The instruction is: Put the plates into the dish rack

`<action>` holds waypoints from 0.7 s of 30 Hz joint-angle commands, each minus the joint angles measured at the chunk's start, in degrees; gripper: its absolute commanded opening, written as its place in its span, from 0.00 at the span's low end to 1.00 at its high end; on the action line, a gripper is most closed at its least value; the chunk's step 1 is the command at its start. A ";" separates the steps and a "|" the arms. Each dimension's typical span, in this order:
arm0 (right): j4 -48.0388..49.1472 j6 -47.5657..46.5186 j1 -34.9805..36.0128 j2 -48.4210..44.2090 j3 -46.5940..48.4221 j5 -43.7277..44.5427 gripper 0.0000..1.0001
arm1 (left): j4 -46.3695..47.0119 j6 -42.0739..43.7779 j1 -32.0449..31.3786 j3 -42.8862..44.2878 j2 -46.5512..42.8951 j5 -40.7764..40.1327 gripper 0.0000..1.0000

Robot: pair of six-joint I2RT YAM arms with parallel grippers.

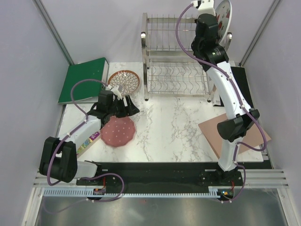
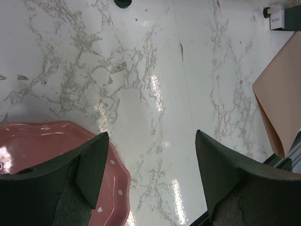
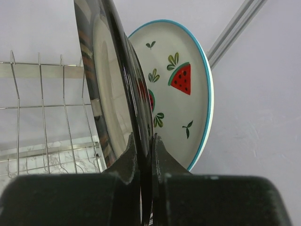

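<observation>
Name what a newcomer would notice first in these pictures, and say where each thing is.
The right gripper, high at the far right end of the rack, pinches a dark-rimmed plate on edge beside a white plate painted with red fruit. The left gripper hangs open over the rim of the pink plate, near left.

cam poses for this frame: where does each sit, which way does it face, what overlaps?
Top external: above and behind the bases, looking down on the marble table and dish rack; both arms in view.
Left wrist: low over the table, facing down; open left gripper, one finger over the pink plate edge.
Right wrist: raised by the rack, facing roughly level; right gripper shut on a dark-rimmed plate, white fruit-print plate behind.
Shared: pink plate in top and left wrist; rack in top and right wrist.
</observation>
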 commanded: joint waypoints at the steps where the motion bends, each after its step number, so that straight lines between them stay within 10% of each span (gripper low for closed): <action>1: 8.01 4.48 -0.92 -0.65 0.81 -1.38 0.00 | 2.67 -0.54 -0.03 0.39 0.85 -0.98 0.81; 5: 7.40 6.33 -3.29 -0.04 -0.50 -2.17 0.00 | 2.58 -0.55 -0.03 0.83 1.21 -0.72 0.81; 10: 7.31 6.42 -4.00 -1.35 -1.30 -5.24 0.49 | 2.14 -0.11 0.06 1.19 1.38 -0.89 0.82; 21: 12.85 -0.63 1.62 -18.98 -10.60 -10.77 0.62 | -7.96 14.03 4.79 6.90 -3.53 -5.37 0.85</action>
